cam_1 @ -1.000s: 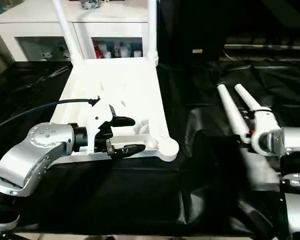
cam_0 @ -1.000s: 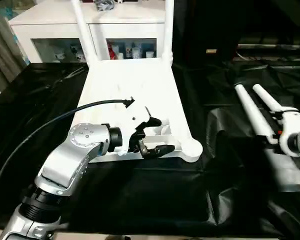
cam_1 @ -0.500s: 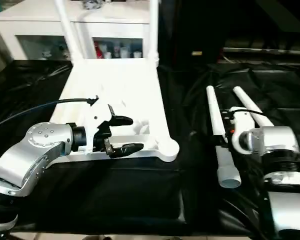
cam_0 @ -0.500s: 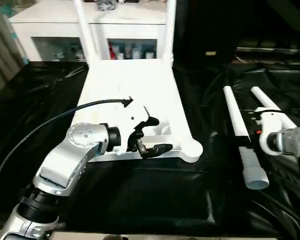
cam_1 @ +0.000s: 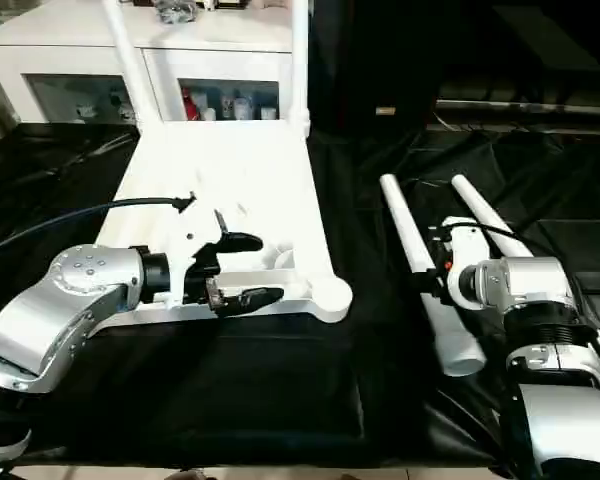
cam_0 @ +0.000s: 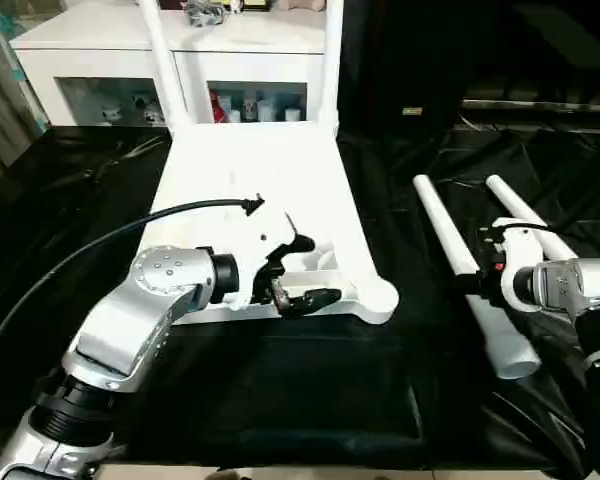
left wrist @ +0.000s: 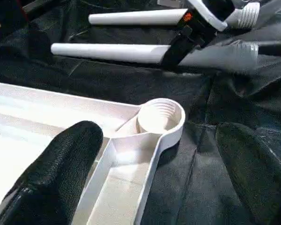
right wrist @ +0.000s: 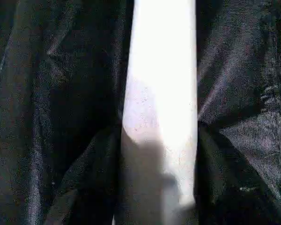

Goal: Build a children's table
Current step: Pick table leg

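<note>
**Third leg under the right tool, panel below the left**

Underneath both tools: black-draped tabletop, carrying every part. Far beyond the tools, past the cloth: white cabinet.

Around the left tool: upturned white panel of the children's table, ribbed side up, long axis running straight away from that tool. Left tool wide apart, hovering well above the panel's near rim. Nothing clamped. Probably parked there ready to keep the panel from sliding while a leg goes in.

At the panel's far end, well away from the left tool: two fitted legs standing upright from the corner sockets, so roughly half done by the look of it.

At the right tool: nearer loose leg, flat on the cloth, long axis running from beyond the tool back past it, narrow rounded end out ahead, wide open end behind. Right tool set across the leg about midway along. Clamped around it. Mid-length hold likely chosen for balance on lifting.

Just outside the right tool, on the side away from the left tool: second loose leg, roughly parallel, untouched.

Just beside the left tool, towards the right one: empty corner socket, threaded inside, mouth facing up. Likely target for the leg.
</note>
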